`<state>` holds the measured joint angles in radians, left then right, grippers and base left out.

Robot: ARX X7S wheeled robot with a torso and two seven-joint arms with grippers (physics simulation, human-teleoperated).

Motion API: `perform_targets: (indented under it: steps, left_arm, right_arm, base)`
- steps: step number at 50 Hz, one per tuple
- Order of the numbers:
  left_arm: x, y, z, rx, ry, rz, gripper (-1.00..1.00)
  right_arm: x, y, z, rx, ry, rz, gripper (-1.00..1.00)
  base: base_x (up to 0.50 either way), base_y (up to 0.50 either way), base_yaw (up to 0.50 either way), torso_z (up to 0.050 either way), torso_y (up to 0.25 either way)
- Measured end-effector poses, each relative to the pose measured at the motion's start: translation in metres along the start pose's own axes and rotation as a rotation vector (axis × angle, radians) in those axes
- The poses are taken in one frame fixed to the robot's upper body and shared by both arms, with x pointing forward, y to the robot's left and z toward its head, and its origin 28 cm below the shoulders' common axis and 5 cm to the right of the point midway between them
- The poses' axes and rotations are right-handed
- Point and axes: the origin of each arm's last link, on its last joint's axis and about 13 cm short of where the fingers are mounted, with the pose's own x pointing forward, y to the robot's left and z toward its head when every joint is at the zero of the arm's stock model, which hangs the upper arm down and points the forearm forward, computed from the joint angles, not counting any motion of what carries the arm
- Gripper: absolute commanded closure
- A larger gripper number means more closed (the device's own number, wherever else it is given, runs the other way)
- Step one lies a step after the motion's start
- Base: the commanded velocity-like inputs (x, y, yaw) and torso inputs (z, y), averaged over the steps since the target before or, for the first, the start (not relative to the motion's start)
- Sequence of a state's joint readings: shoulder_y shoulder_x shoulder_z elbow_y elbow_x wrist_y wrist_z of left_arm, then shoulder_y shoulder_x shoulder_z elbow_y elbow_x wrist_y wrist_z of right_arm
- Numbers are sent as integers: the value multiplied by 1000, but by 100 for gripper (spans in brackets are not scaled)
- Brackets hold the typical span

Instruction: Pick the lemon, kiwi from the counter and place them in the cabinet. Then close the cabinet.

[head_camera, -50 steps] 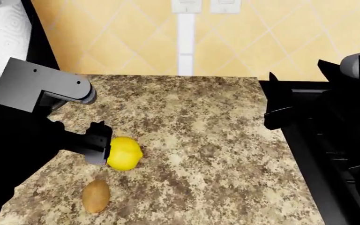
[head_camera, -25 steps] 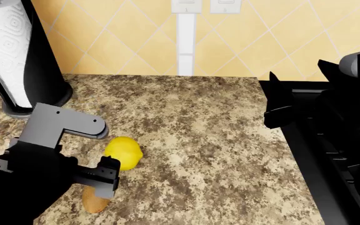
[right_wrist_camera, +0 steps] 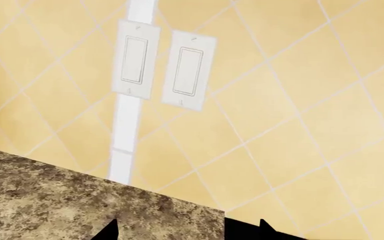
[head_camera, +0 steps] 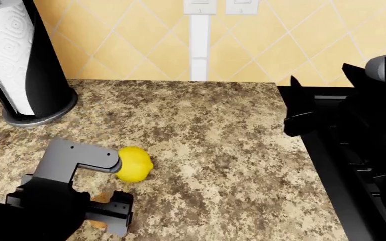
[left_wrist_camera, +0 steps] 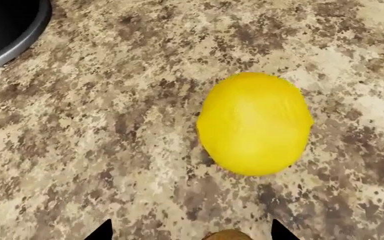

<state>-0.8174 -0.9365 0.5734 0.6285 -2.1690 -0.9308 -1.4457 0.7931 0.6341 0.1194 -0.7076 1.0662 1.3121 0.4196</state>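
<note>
The yellow lemon (head_camera: pixel 135 164) (left_wrist_camera: pixel 254 124) lies on the speckled granite counter (head_camera: pixel 213 140). The brown kiwi (left_wrist_camera: pixel 227 235) lies just nearer to me, almost wholly covered in the head view by my left arm; only a brown sliver (head_camera: pixel 98 224) shows. My left gripper (head_camera: pixel 110 210) (left_wrist_camera: pixel 190 233) hangs open low over the kiwi, one fingertip on each side of it, apart from it. My right gripper (head_camera: pixel 293 108) (right_wrist_camera: pixel 186 231) is open and empty, held above the counter's right edge and facing the wall. The cabinet is out of view.
A paper towel roll on a black stand (head_camera: pixel 18 60) is at the back left; its round base (left_wrist_camera: pixel 5 25) shows in the left wrist view. The black stove top (head_camera: pixel 361 155) borders the counter on the right. Two white wall switches (right_wrist_camera: pixel 158 67) sit on the yellow tiled wall.
My left arm has pulled back from beside the lemon towards me and dropped over the kiwi, uncovering the paper towel roll. The lemon, kiwi and right arm have stayed put.
</note>
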Motion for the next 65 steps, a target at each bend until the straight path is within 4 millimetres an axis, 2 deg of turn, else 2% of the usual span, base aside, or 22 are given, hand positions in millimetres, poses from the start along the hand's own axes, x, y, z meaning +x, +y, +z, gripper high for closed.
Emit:
perform_targets:
  steps: [16, 30, 31, 40, 48, 65]
  left_arm:
    - [1, -10, -19, 12, 61, -9, -100]
    - [5, -14, -22, 21, 34, -45, -100]
    - [5, -14, -22, 22, 32, -47, 100]
    - [5, -19, -26, 67, 9, -63, 100]
    - [-3, -16, -25, 82, -57, -78, 100]
    - [-35, 8, 4, 35, -285, -78, 100]
  right_arm:
    - [0, -1, 0, 2, -2, -5, -100]
    - [1, -1, -1, 5, 2, -6, -100]
    - [1, -1, -1, 5, 2, -6, -100]
    - [0, -1, -1, 6, 1, -8, -100]
    - [0, -2, -1, 6, -1, -10, -100]
    - [-2, -2, 2, 6, -7, -12, -100]
  base:
    - [0, 0, 0, 0, 0]
    - [0, 0, 0, 0, -2]
    - [0, 0, 0, 0, -10]
    - [0, 0, 0, 0, -1]
    - [0, 0, 0, 0, 0]
    - [0, 0, 0, 0, 0]
